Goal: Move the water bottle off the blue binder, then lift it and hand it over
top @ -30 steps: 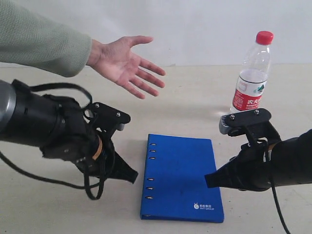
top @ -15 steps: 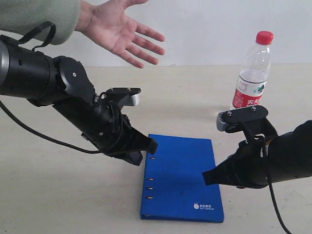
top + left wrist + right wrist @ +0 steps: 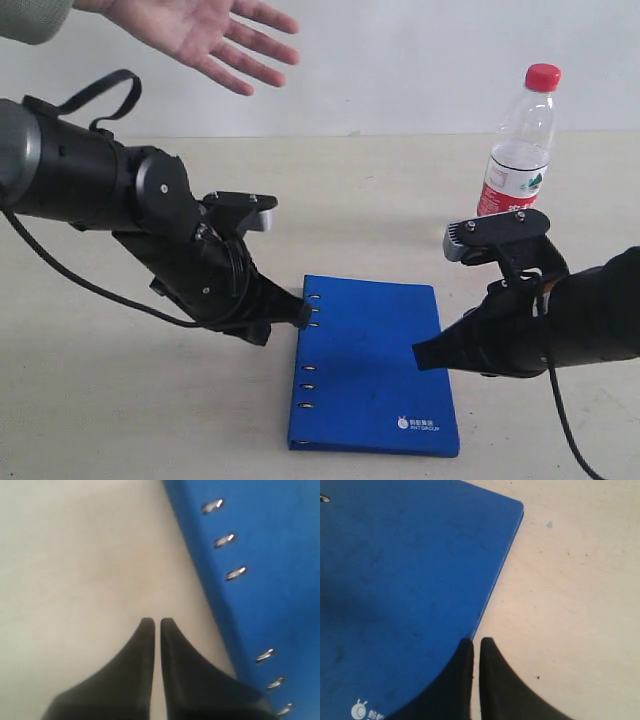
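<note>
Left end effector (image 3: 156, 624): fingers nearly touching, empty, just beside the spine of the flat bright blue ring binder (image 3: 375, 360). Right end effector (image 3: 476, 642): same, at the opposite edge. Behind it, the clear red-capped plastic water bottle (image 3: 520, 150) stands upright on the counter (image 3: 380, 200), base hidden. Bare open hand (image 3: 200, 30) beyond the left end effector, cut off.

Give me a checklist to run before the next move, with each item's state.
1. Bottle off the binder: ok, upright on the table.
2. Binder cover bare: ok.
3. Left gripper at the spine edge: ok, jaws shut.
4. Right gripper at the opposite edge: ok, jaws shut.
5. Either gripper tip under the binder: cannot tell.
6. Person's hand held open above the table: ok.
</note>
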Robot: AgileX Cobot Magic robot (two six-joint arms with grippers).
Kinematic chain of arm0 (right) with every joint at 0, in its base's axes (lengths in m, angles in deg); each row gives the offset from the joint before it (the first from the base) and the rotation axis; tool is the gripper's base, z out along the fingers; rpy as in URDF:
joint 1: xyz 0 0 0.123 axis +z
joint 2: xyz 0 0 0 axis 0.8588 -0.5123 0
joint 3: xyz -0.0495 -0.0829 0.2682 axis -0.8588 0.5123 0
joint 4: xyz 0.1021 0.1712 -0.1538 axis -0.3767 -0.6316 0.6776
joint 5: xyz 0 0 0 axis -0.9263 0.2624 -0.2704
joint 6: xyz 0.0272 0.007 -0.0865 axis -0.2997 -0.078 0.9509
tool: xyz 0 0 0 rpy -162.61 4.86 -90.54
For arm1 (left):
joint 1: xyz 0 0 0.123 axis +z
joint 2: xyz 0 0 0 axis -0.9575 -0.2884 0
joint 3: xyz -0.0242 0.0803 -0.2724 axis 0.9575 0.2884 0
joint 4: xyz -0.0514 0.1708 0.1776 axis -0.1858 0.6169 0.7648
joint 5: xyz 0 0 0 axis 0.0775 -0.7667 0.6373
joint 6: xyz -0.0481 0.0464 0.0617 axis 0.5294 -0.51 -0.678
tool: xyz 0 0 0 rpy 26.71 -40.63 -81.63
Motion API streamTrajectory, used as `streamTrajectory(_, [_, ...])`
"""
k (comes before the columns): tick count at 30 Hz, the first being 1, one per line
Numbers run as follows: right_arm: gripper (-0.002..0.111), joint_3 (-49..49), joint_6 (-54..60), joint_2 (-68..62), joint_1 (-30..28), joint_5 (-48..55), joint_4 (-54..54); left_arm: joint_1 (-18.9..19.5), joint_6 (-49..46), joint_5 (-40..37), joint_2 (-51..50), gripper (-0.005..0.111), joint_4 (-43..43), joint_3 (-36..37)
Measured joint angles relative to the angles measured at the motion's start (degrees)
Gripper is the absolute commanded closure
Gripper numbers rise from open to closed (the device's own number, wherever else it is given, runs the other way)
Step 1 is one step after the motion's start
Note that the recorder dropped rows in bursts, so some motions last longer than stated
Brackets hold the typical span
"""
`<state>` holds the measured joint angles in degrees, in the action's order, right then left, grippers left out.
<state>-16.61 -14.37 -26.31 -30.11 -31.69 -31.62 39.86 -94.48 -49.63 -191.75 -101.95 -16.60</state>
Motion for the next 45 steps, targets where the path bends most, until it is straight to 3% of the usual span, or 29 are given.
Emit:
streamTrajectory(14, [0.107, -9.4, -0.1, -11.1, 0.0, 6.1, 0.0, -0.3, -1.4, -1.0, -1.8, 0.102, 0.1, 0.4])
streamTrajectory(16, [0.099, -9.8, -0.2, -11.2, 0.0, 6.5, 0.0, -0.3, -1.5, -1.0, -1.8, 0.102, 0.1, 0.4])
streamTrajectory(22, [0.061, -10.1, 0.0, -11.4, -5.8, 9.2, 0.0, -0.3, -1.6, -1.0, -1.8, 0.102, -0.1, 0.4])
streamTrajectory(29, [0.061, -9.4, 6.3, -11.6, -9.0, 10.5, -3.9, -0.3, -5.1, -0.3, -1.8, 0.102, -3.1, 0.4])
streamTrajectory(36, [0.061, -9.4, 31.5, -11.6, -9.1, 12.9, -27.0, -0.3, -10.6, -0.3, -1.8, 0.102, -7.4, 0.4])
streamTrajectory(40, [0.061, -9.1, 51.7, -11.6, -9.1, 19.4, -47.5, -0.3, -11.2, -0.3, -1.8, 0.102, -7.7, 0.4])
streamTrajectory(45, [0.061, -9.1, 54.9, -11.7, -9.1, 21.2, -52.4, -0.3, -11.5, -0.9, -2.3, 0.102, -7.8, 0.4])
